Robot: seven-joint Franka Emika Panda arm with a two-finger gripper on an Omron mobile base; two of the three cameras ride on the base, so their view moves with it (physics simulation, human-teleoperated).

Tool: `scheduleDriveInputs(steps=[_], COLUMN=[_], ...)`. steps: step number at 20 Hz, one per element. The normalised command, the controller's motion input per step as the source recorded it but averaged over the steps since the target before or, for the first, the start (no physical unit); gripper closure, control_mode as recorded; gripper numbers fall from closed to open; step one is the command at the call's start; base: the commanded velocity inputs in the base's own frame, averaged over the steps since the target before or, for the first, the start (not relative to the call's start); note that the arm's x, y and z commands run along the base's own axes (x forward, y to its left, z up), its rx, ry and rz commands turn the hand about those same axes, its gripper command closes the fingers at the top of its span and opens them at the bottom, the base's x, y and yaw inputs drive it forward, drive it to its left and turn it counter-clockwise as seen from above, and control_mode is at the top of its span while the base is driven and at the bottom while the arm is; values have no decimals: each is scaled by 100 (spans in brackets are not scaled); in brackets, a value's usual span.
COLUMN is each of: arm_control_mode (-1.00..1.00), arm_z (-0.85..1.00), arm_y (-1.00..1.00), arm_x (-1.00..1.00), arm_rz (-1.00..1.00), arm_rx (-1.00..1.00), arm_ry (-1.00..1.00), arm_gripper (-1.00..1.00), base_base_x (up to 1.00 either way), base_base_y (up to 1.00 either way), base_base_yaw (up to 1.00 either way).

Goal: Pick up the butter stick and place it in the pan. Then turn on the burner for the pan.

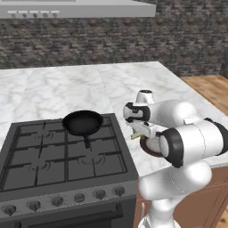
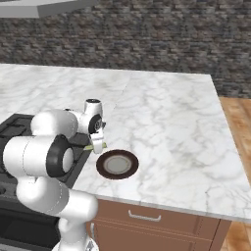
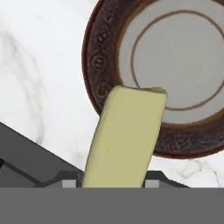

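Observation:
My gripper [image 3: 111, 183] is shut on the butter stick [image 3: 127, 135], a pale yellow-green bar that sticks out past the fingertips and hangs over the near rim of a brown-rimmed plate [image 3: 100, 65]. In the left base view the gripper [image 1: 136, 133] hovers just right of the stove's edge with the butter stick [image 1: 132, 136] in it. The black pan [image 1: 83, 122] sits on the cooktop's back right grate, handle pointing toward the front. It covers the burner beneath it. In the right base view the gripper [image 2: 96, 145] is low over the counter beside the plate [image 2: 116, 164].
Several round knobs [image 1: 79, 197] line the stove front. The black grates [image 1: 40, 156] cover the other burners. White marble counter [image 2: 166, 122] stretches to the right and back, ending at a brick wall. A range hood [image 1: 75, 9] hangs above.

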Motion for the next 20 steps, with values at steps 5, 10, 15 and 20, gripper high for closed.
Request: scheduleDriveInputs(steps=[5,10,15,20], arm_control_mode=[-100,-100,-100,-100], arm_z=[45,40,26,8], arm_y=[84,72,70,62], arm_x=[46,54,60,58], arm_rz=[24,26,24,16], arm_rx=[-3,-1,-1,-1], arm_ry=[-10,-4,-1,0], arm_gripper=[100,100,100,100], base_base_x=[0,0,0,0], base_base_y=[0,0,0,0], base_base_yaw=[0,0,0,0])
